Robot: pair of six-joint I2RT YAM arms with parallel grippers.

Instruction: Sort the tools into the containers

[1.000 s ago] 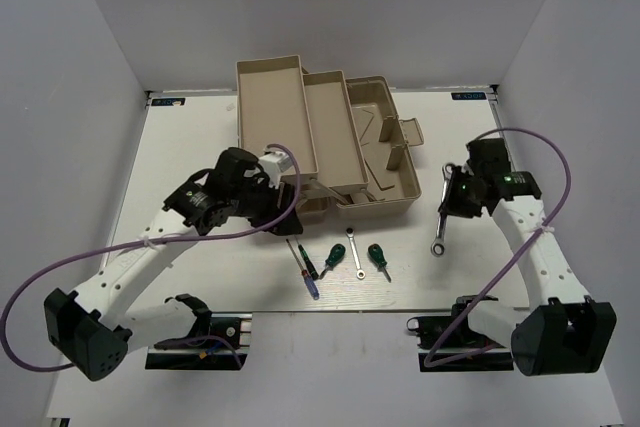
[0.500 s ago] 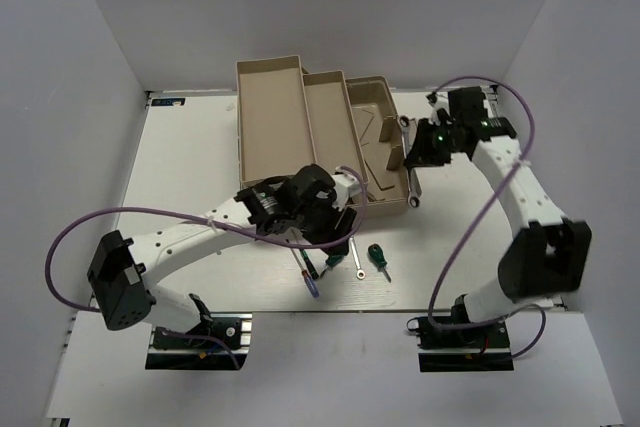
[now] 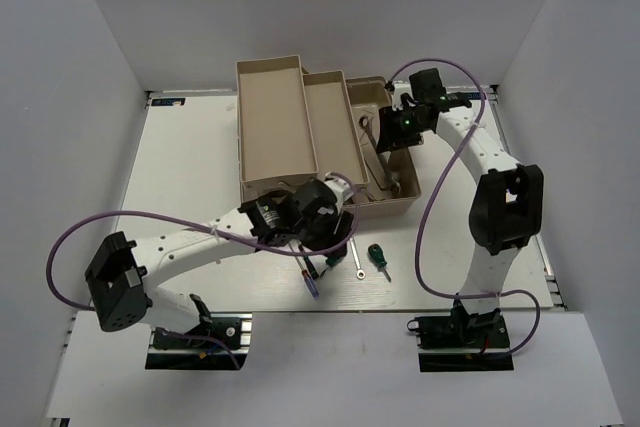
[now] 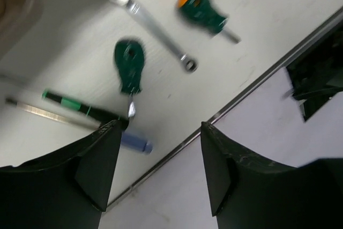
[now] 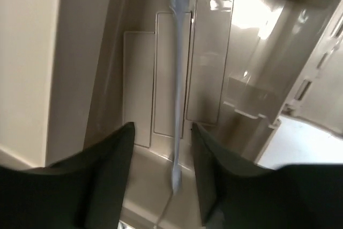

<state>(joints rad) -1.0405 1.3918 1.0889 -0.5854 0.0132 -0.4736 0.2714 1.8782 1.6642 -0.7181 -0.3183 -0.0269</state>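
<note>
Blue label (image 3: pixel 167 101) near beige trays (image 3: pixel 270 117) — print too small.

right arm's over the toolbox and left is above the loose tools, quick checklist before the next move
1. left gripper open, nothing between its fingers: ok.
2. left gripper above the loose tools, blue-handled screwdriver closest to it: ok.
3. right gripper above the toolbox base: ok.
4. long wrench free of the right gripper: cannot tell; it is a blur in the gap between open jaws.
5. small wrench touches neither of the green screwdrivers: ok.
</note>
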